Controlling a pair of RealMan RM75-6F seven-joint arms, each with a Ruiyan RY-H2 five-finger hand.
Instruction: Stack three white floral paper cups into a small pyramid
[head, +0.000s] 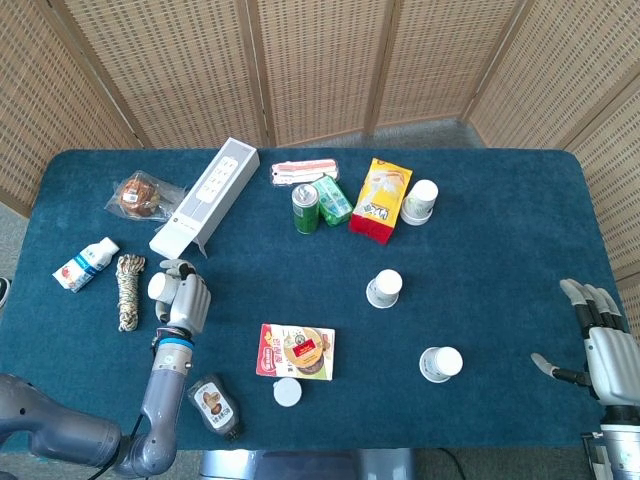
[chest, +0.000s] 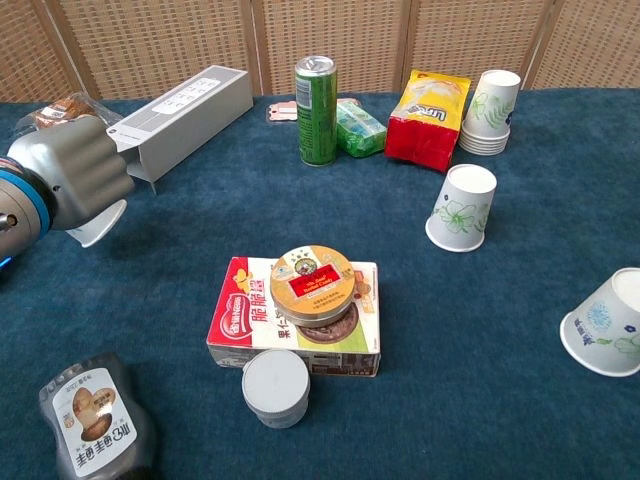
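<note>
My left hand grips a white floral paper cup lying sideways in its fist, above the table's left part; most of the cup is hidden behind the fingers. A second floral cup stands upside down right of centre. A third cup stands upside down near the front right. A stack of the same cups stands at the back beside a yellow snack bag. My right hand hangs open off the table's right edge, far from all cups.
A long white box, a green can, a yellow bag, a red box with a round tin on top, a grey lid, a brown sauce bottle, a rope coil and a small milk bottle lie around.
</note>
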